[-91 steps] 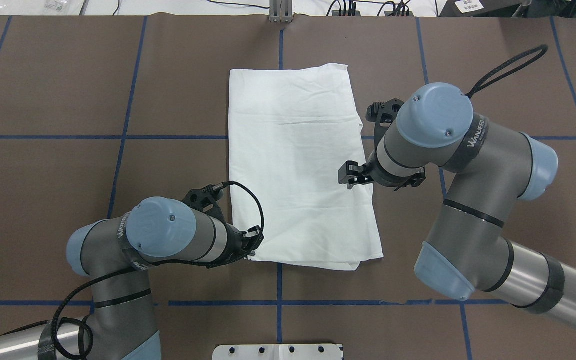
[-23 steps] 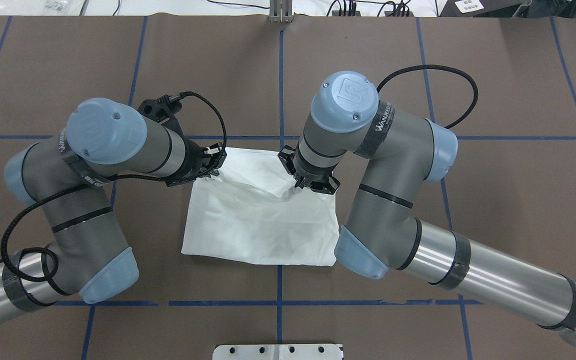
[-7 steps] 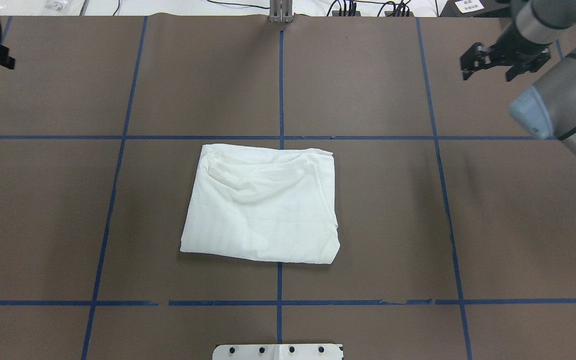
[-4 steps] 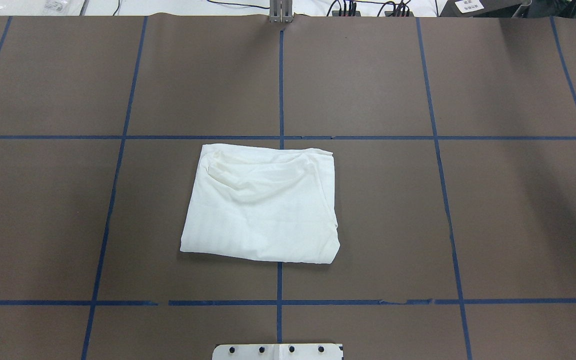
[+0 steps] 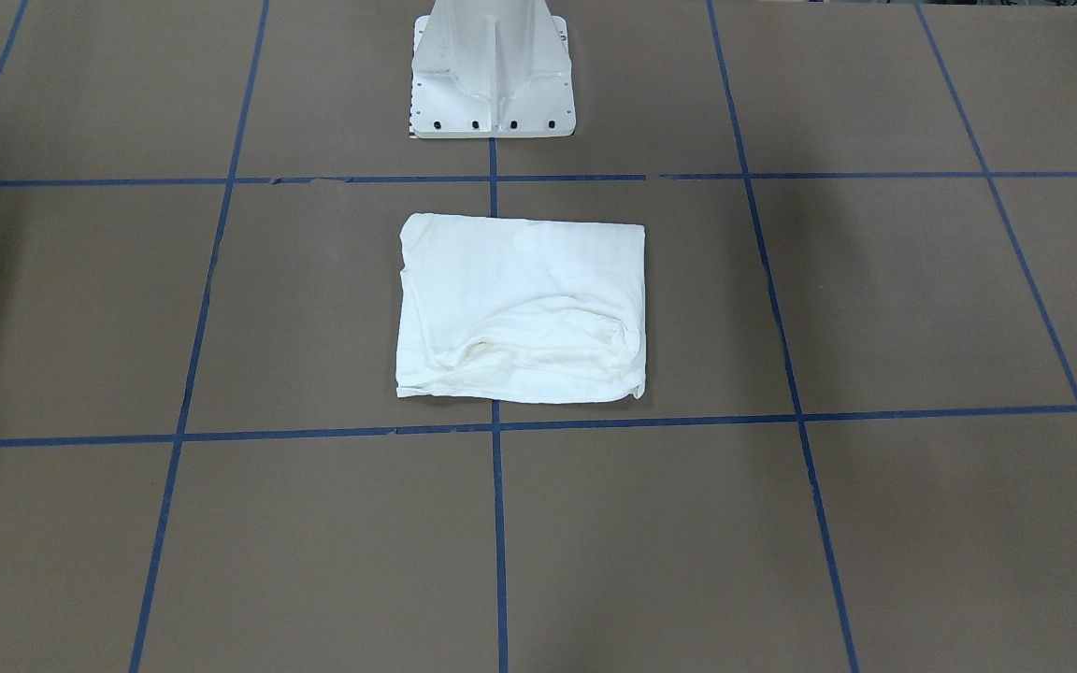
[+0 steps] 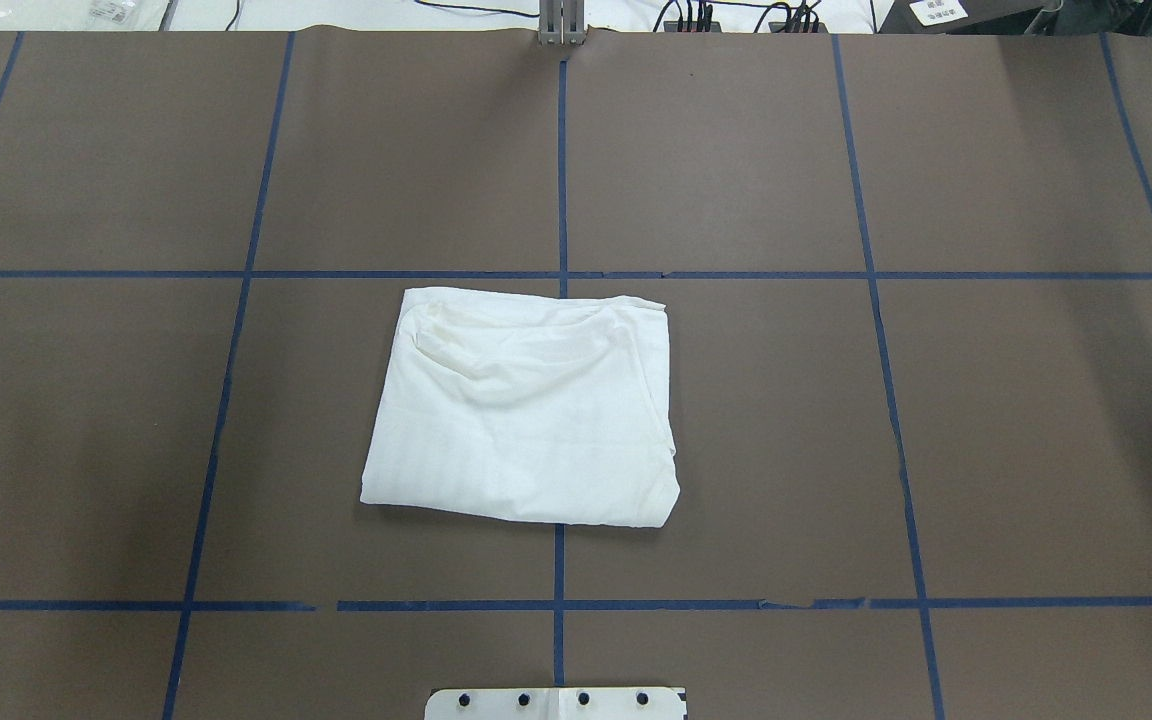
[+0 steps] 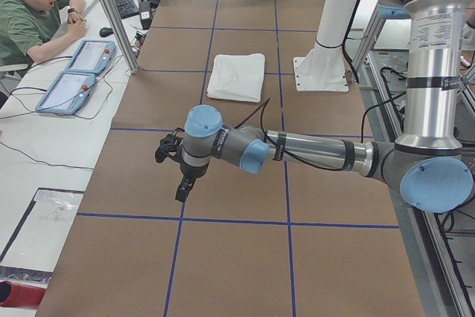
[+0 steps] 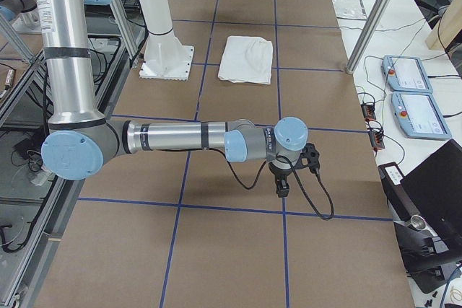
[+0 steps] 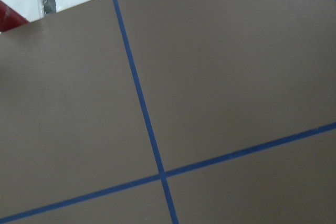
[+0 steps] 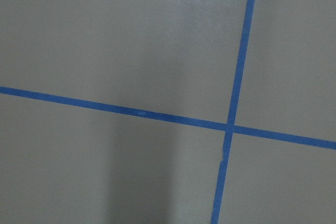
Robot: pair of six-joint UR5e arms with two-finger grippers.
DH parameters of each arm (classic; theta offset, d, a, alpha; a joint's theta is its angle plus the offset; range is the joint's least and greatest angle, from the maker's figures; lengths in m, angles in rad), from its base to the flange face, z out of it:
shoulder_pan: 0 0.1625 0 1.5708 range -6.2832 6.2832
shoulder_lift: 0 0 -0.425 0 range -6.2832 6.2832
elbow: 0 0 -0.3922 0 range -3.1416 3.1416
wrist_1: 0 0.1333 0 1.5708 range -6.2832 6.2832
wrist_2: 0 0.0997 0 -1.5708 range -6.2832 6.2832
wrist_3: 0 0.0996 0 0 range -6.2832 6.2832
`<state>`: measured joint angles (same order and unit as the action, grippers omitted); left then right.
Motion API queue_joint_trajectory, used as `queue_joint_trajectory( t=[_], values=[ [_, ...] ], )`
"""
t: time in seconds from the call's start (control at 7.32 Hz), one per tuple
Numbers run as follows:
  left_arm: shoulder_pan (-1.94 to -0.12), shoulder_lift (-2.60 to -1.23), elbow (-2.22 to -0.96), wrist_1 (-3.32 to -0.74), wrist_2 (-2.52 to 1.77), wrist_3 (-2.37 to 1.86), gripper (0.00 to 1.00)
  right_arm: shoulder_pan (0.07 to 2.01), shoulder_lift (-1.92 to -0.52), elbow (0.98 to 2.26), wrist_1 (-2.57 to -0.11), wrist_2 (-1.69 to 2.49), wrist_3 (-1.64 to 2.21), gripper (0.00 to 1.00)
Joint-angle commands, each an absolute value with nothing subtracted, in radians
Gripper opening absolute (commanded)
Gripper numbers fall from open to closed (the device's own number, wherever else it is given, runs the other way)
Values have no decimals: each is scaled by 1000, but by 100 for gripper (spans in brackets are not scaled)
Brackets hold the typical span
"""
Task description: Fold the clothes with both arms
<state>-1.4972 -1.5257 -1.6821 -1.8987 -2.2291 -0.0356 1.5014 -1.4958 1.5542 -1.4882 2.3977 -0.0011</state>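
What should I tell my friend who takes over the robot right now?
Left gripper: out over bare table at the robot's left end, holding nothing; open or shut, cannot tell.
Right gripper: the same at the right end, apart from the cloth; cannot tell either.
Shirt: lying folded in a neat rectangle mid-table, in front of the white pedestal.
Done: the folding looks finished.
Left: perhaps smoothing the rumpled edge farthest from the robot; otherwise probably nothing.
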Motion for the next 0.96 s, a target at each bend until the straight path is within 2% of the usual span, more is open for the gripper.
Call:
queue_joint_trajectory(
  t=[0.0,0.55,0.82],
  values=[
    [-1497,-1506,-1625,-1933,-2230,-26,100,1502,-1502,1552,-1486,2359,32,100],
    [-1502,-1499,-1646,-1872,-2237,-29,100,1502,-1500,1589,-1500,2372,274,100],
    [-1503,-1490,-1721,-1754,-2281,-26,100,1500,-1508,1592,-1491,2394,276,100]
  ],
)
